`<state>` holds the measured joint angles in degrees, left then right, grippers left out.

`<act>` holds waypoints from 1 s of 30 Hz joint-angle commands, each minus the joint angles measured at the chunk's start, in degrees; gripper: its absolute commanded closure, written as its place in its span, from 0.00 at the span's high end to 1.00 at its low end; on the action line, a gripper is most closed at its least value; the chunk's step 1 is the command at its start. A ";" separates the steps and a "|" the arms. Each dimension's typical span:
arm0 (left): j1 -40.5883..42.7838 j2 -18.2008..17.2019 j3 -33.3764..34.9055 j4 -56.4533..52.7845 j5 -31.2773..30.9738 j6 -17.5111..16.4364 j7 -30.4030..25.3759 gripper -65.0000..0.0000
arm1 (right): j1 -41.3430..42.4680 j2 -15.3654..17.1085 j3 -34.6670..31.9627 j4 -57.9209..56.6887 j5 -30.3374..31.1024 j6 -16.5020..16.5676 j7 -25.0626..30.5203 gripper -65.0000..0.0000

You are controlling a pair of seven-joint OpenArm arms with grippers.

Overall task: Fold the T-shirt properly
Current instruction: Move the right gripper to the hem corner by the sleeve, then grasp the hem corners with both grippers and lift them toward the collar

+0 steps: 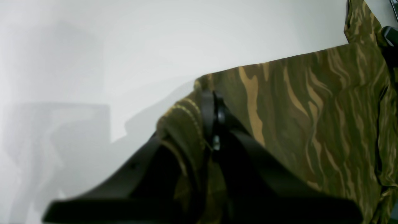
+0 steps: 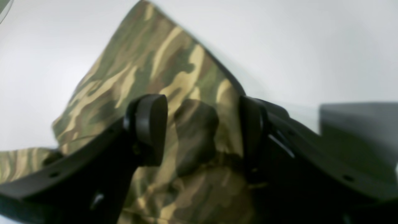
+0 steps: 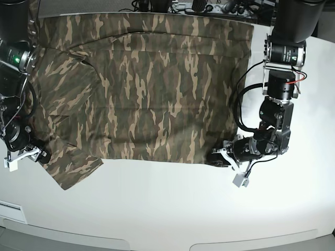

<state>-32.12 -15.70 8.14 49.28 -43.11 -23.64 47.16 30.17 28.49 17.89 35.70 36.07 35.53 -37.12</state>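
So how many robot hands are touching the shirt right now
2. The left hand is shut on the T-shirt at its near right corner in the base view. The right hand sits open over the sleeve at the near left, pads against the cloth.

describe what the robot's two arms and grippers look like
Both arms are black with chunky cylindrical joints and loose black cables. The left arm shows a silver band and a red wire; the right arm has a green light. Each gripper has black fingers with rounded pads and white mounts.
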 commanded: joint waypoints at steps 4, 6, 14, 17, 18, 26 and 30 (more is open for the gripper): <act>-0.61 -0.48 0.11 0.07 2.56 0.87 2.67 0.00 | 1.84 1.09 0.15 0.70 1.64 0.76 0.44 0.48; -0.61 -0.48 0.09 0.07 2.54 0.87 2.64 0.00 | 2.43 1.14 0.15 0.70 1.64 0.76 0.44 0.29; -0.61 -0.48 0.11 0.07 2.58 0.85 2.58 0.00 | 6.60 1.25 0.15 0.72 1.66 3.58 -1.22 0.00; -0.63 -0.50 0.11 0.07 2.60 0.63 2.08 0.00 | 7.91 1.40 0.13 0.72 1.66 3.52 -2.21 0.00; -0.63 -0.48 0.09 0.07 2.62 0.63 1.88 0.00 | 7.96 1.55 0.09 0.72 1.66 3.56 -2.19 0.03; -0.83 -0.48 0.11 0.07 2.58 -2.82 0.92 0.00 | 7.28 3.52 0.09 0.72 5.16 4.47 -4.79 0.00; -1.81 -0.98 0.09 0.11 2.60 -6.01 0.94 0.00 | 7.21 5.51 0.09 0.72 13.05 4.47 -12.20 0.00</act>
<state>-32.56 -16.21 8.21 49.06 -41.78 -29.74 46.54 35.42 32.47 17.85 35.59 48.07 39.48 -50.61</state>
